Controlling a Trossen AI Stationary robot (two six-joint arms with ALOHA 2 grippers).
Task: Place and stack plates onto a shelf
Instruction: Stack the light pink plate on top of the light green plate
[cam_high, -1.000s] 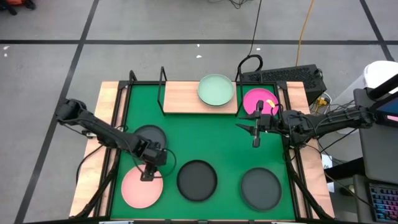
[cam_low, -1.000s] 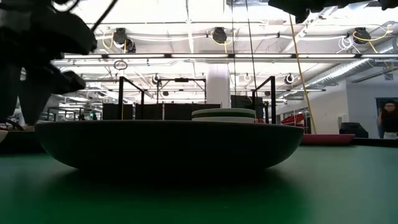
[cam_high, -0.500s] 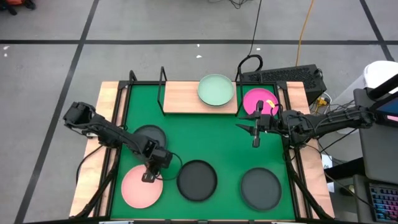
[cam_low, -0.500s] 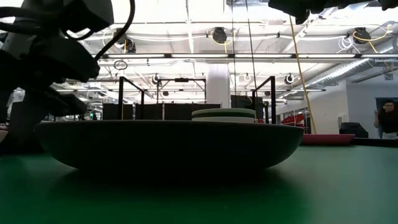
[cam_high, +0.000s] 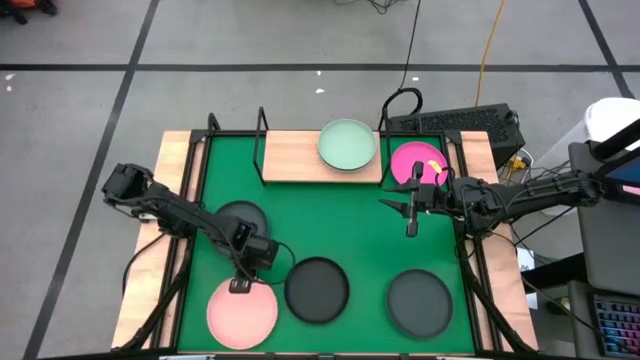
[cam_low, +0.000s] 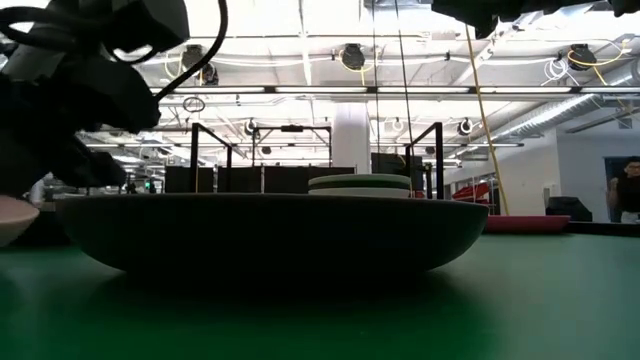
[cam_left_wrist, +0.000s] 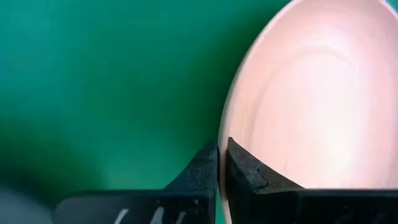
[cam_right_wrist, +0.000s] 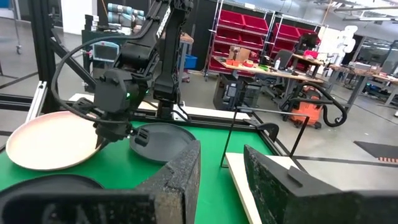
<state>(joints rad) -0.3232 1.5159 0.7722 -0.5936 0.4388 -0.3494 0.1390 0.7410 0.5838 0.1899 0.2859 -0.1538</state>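
A light pink plate (cam_high: 242, 312) sits at the near left of the green mat, with my left gripper (cam_high: 239, 286) shut on its far rim. Three dark plates (cam_high: 240, 220) (cam_high: 317, 290) (cam_high: 420, 303) lie flat on the mat. A pale green plate (cam_high: 347, 145) rests on the wooden shelf (cam_high: 295, 160). A magenta plate (cam_high: 418, 163) lies just right of the shelf. My right gripper (cam_high: 410, 215) hangs open above the mat near the magenta plate, with nothing between its fingers. My left gripper pinches the pink plate's far rim (cam_left_wrist: 225, 134) between its two fingers, one on the plate's upper face and one on the outside. The fingers slant down from the table's far side. In the right wrist view the held rim (cam_right_wrist: 93, 121) stands slightly raised.
Black wire uprights (cam_high: 262, 125) frame the shelf at the mat's far edge. The middle dark plate lies close to the right of the pink plate. Cables lie beyond the table's far right corner and a keyboard off its near right corner. A person stands far off in the room (cam_low: 628, 195).
My left gripper has sunk a little toward the near edge and shut on the pink plate's far rim. The pink plate has shifted toward the table's near edge and slightly right.
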